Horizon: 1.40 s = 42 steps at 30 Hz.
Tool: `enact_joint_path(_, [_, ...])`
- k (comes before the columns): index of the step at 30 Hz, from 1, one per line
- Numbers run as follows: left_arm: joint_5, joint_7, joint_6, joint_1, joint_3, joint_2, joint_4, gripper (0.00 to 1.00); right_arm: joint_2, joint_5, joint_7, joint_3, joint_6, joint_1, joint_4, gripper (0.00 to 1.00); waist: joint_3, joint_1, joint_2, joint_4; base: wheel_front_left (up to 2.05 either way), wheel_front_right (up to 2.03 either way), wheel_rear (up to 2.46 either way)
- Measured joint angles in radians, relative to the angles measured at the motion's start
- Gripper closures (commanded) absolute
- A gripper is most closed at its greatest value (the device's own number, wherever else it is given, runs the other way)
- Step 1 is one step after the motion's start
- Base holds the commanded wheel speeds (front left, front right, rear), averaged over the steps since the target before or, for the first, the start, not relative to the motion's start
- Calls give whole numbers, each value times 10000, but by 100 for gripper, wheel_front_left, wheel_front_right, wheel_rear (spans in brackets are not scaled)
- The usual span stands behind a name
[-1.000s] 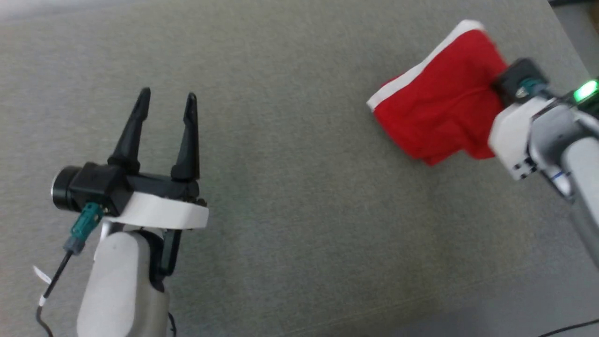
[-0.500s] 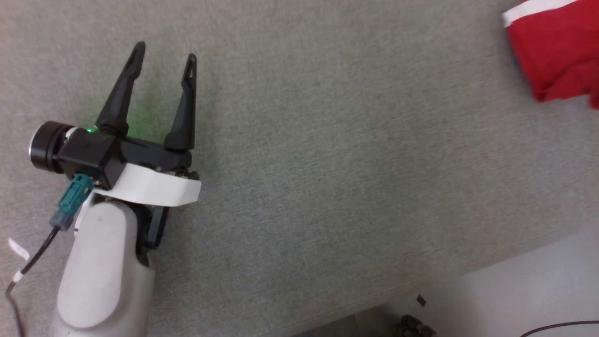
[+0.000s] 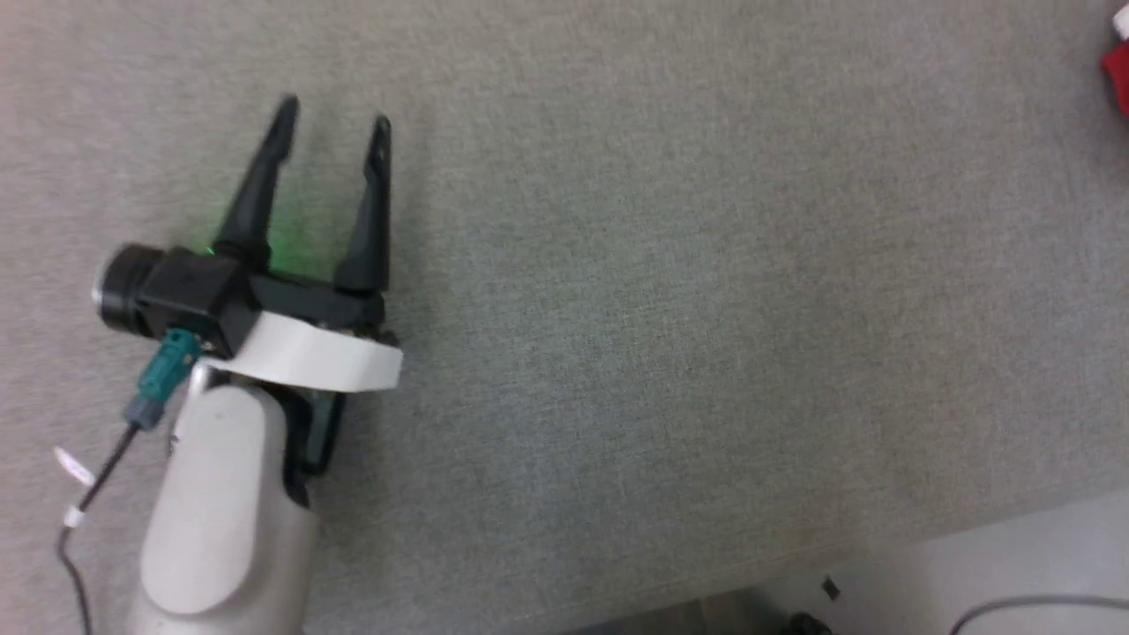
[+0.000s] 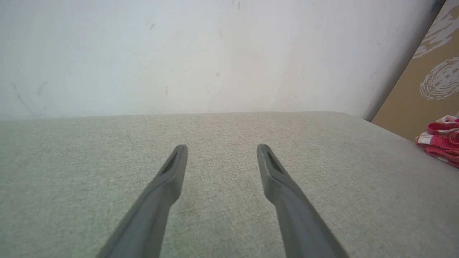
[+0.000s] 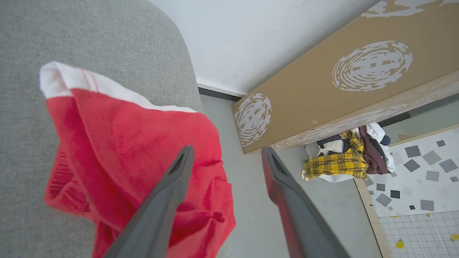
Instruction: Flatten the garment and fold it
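The grey fabric-covered surface (image 3: 670,309) takes up most of the head view, broad and bare across its middle, which is likely where the spreading happened. Off its right end, on the floor, leans a long cardboard box (image 5: 322,82), with a heap of other clothes (image 5: 344,157) beyond it (neither seems part of the job).

The garment (image 5: 136,143) sits at the surface's right-hand corner, close to the rounded edge, and part of it appears to sag past that edge. It has probably been moved aside to there and let go. It is bright red and thin, with a white band along one side. It is folded into a loose, creased bundle of layers, so flattening and folding look already done.

The right gripper (image 5: 226,152) is at that same corner, directly over the cloth. Its jaws stand wide with nothing pinched between them, and one finger crosses in front of the red fabric.

The left gripper (image 3: 333,141) hangs above the surface's left part, well apart from the garment. Its jaws are wide and empty, seemingly with no corner left to take.
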Motion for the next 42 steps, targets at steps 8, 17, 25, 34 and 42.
enact_joint_path(8, [-414, -52, 13, 825, 209, -583, 784, 0, 589, 1210, -1193, 151, 0, 1372, -1035, 0, -1375, -2, 0, 476, 0, 0, 0])
enact_joint_path(17, [-750, -52, 12, 1879, 589, -932, 1260, 0, 1845, 3532, -1749, 1049, 0, 4137, -4301, 0, -3131, -5, 0, 1269, 0, 0, 0])
enact_joint_path(25, [-777, -54, 10, 2241, 633, -1072, 1457, 0, 3306, 4077, -2136, 1419, 0, 6481, -6404, 0, -4172, -4, 0, 2280, 0, 0, 0])
enact_joint_path(34, [-729, -52, -4, 2458, 265, -1124, 1833, 0, 3925, 3937, -2738, 1676, -2, 7784, -6794, 0, -4956, -2, 0, 3188, 0, 0, 0])
enact_joint_path(42, [-780, -52, 0, 2868, -167, -1135, 2157, 0, 3969, 3753, -2986, 1789, -2, 8717, -6573, 0, -5613, -2, 0, 3612, 0, 0, 0])
